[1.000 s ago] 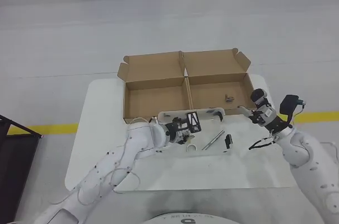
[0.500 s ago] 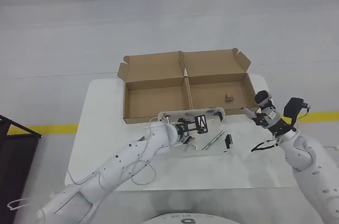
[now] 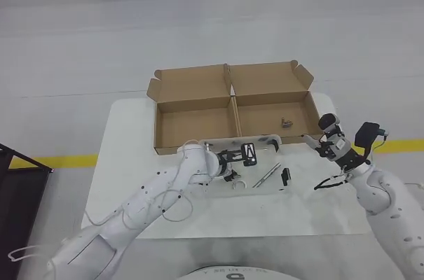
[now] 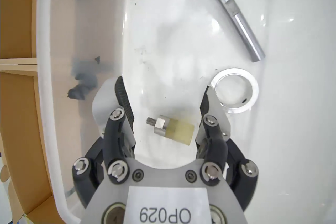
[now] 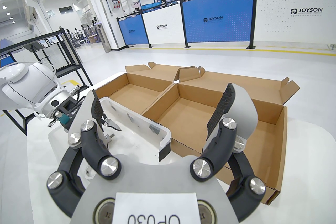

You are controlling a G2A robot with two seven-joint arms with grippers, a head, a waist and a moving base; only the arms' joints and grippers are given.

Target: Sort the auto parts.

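Both fingers (image 4: 126,107) of left gripper (image 4: 164,86) flank the stud (image 4: 170,128), apparently untouched.

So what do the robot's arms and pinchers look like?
The arms are white and rounded, with thin cables looping along them. The left gripper and right gripper each have a silver plate, black links, shiny bolts, ridged black pads and a white label.
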